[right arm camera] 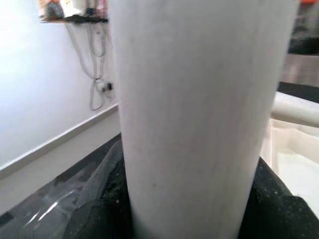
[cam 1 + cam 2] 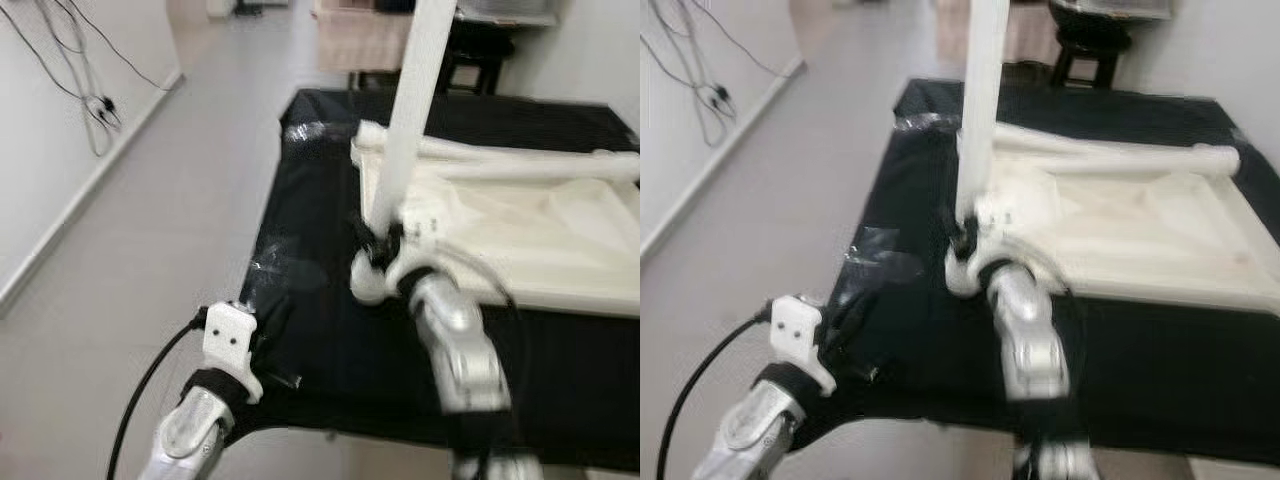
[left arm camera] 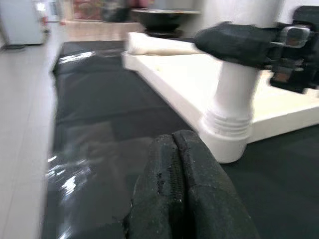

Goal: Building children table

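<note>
My left claw, lower left of frame, hovers idle and pressed closed above the black-covered tabletop. My right claw, mid-frame, grips the white table leg just above its socket. The leg's long axis stands near upright at the near left corner of the inverted white children's table, a second leg lying beyond.

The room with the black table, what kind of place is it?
Probably a room in a home or workshop: a grey tiled floor, a white wall with dangling cables, and an upturned white plastic children's table on a black-covered table.
</note>
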Tool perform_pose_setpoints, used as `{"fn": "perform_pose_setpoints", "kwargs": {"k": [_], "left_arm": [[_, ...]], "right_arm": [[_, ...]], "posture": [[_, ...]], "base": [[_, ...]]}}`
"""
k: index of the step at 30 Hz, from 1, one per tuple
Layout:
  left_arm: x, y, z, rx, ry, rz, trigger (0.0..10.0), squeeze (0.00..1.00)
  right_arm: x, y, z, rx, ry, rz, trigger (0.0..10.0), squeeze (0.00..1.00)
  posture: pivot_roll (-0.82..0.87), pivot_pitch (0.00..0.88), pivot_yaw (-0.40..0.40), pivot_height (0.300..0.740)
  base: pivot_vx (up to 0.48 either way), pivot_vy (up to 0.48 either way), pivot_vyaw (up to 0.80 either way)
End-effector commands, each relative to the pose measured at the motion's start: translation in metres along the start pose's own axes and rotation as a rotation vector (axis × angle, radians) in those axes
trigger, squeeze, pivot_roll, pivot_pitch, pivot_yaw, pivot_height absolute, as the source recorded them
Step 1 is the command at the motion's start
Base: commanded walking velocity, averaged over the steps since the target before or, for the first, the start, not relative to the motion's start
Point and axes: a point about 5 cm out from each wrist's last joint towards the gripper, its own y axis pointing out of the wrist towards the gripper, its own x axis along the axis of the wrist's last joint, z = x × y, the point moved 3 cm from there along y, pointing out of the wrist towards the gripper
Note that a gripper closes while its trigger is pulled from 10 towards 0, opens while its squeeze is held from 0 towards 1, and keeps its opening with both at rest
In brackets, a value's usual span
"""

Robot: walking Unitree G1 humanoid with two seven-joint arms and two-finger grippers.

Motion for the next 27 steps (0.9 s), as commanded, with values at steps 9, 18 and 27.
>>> {"fn": "perform_pose_setpoints", "kwargs": {"k": [9,18,27], "left_arm": [[-0.002,0.001,-0.004,0.0,-0.017,0.0,10.0,0.0],[-0.002,0.002,-0.004,-0.009,-0.027,0.002,10.0,0.0],[-0.002,0.001,-0.005,-0.008,-0.027,0.004,10.0,0.0]], "right_arm": [[-0.013,0.01,-0.002,0.108,0.048,0.098,10.0,1.0],[0.02,0.008,0.001,0.563,0.063,-0.013,10.0,0.0],[0.024,0.01,-0.001,0.801,0.132,0.009,7.9,0.0]], "posture": [[0.03,0.13,-0.035,0.74],[0.04,0.125,-0.033,0.74],[0.05,0.13,-0.036,0.74]], "base": [[0.0,0.0,0.0],[0.0,0.0,0.0],[0.0,0.0,0.0]]}}
